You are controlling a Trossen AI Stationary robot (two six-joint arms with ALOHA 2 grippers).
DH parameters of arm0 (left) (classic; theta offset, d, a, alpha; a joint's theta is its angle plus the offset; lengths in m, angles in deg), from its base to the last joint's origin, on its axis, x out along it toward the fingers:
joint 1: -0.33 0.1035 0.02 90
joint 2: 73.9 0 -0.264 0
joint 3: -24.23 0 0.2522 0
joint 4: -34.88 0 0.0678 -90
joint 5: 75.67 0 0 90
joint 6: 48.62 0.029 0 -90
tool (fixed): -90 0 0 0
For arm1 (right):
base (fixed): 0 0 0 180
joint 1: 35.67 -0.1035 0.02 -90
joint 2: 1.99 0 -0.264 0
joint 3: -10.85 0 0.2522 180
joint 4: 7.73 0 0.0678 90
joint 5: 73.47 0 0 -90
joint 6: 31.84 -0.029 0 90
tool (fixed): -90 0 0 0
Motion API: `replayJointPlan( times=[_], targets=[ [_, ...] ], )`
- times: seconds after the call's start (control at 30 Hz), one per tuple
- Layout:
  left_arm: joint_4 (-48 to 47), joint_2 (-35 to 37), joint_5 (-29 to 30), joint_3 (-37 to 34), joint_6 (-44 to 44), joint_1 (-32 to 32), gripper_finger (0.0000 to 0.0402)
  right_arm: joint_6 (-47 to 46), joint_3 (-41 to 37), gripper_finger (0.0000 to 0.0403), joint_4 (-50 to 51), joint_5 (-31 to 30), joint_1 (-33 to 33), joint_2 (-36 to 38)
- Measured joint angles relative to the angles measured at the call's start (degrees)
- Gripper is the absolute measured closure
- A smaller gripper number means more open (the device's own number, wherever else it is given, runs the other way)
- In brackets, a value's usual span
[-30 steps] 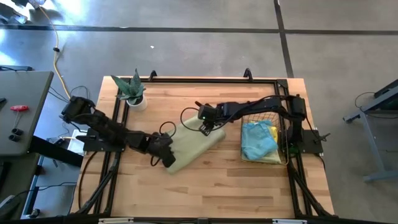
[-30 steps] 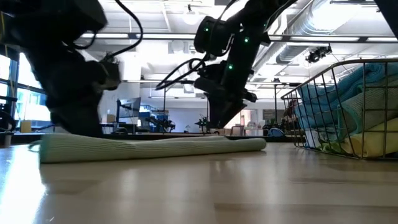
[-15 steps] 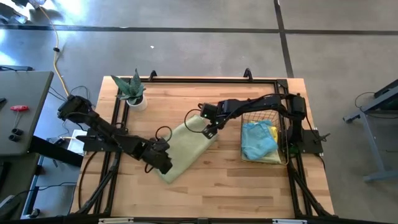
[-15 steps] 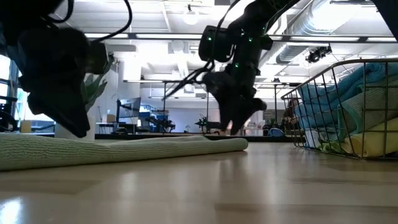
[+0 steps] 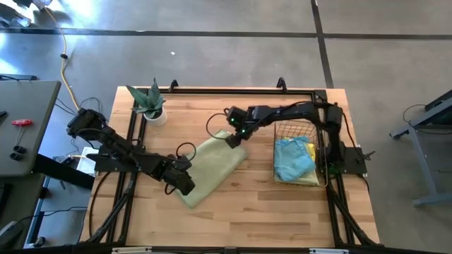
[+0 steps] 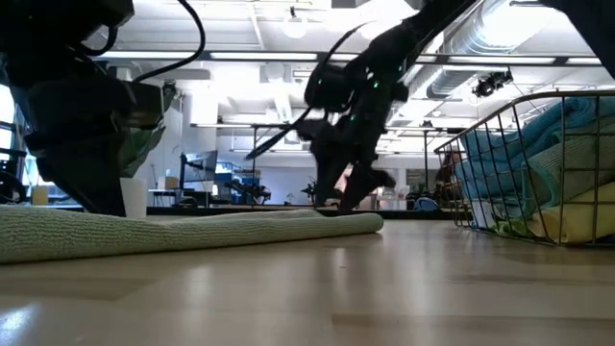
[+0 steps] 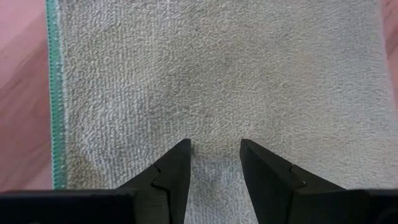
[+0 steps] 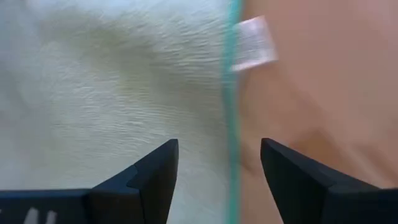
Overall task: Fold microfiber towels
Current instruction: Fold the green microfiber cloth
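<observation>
The pale green microfiber towel [image 5: 213, 169] lies folded flat near the middle of the wooden table [image 5: 282, 204], on a diagonal. The left gripper [image 5: 185, 185] sits over its near-left end, fingers spread with nothing between them, probably to pin or smooth the fold. The right gripper [image 5: 234, 138] is over the far-right corner, fingers apart astride the green hem (tag [image 8: 252, 42] sticking out). The other towels [image 5: 295, 161] wait in the wire basket [image 5: 284, 130] at right, bunched so you can't count them. A potted plant [image 5: 150, 103] stands far-left.
</observation>
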Motion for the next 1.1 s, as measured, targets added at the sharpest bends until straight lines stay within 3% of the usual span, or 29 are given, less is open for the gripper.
replayJointPlan(
  times=[0.4,0.53,0.6,0.87,1.1],
  targets=[
    [-0.39,0.07,0.43,0.04,-2.03,0.0,0.0271,3.36,0.15,0.018,-2.86,0.52,-0.62,-4.22],
    [-0.2,0.11,0.43,0.09,-1.99,0.02,0.0271,3.51,0.11,0.0183,-3.27,5.41,-0.52,-4.33],
    [-0.2,0.11,0.45,0.09,-1.99,0.04,0.0271,3.67,0.09,0.0187,-3.48,5.09,-1.45,-4.37],
    [-0.17,0.13,0.64,0.09,-1.99,0.04,0.0271,3.48,0.11,0.0225,-5.13,4.15,-5.29,-4.54],
    [-0.15,0.15,0.69,0.11,-2.75,0.02,0.0271,1.7,-0.02,0.0283,-8.16,5.32,-7.29,-4.84]
  ],
)
